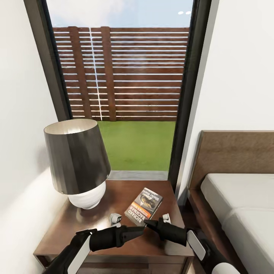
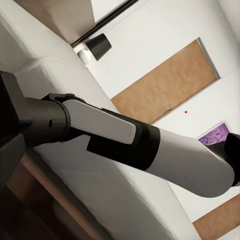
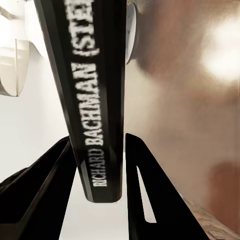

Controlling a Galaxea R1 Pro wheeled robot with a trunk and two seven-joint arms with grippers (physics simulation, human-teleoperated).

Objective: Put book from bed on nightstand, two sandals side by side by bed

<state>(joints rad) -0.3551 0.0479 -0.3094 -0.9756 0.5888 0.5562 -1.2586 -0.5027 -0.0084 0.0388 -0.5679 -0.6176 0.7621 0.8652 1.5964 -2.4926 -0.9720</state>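
Book [image 1: 144, 206]: lies on the nightstand [image 1: 114, 243], its front cover up and its near edge raised slightly toward the right gripper [image 1: 147, 223]; the lettering "Richard Bachman" reads along that near edge.
Right gripper: reaches in from the bed side, its 2 fingertips at the book's near corner. In the right wrist view the book's spine [image 3: 92, 90] stands between the 2 dark fingers [image 3: 150, 200], which bracket it with a thin gap showing on each side; whether they press on it I cannot tell.
Left gripper [image 1: 137, 230]: stretched low over the nightstand's front part, tip just beside the right gripper's tip and near the book's edge; the state of its jaws cannot be made out.
Lamp [image 1: 78, 161]: dark shade, white base, on the nightstand's far left part, apart from the book.
Bed [image 1: 243, 201]: right of the nightstand, grey mattress, brown headboard.
Window [image 1: 125, 91]: behind the nightstand, fence and grass outside.
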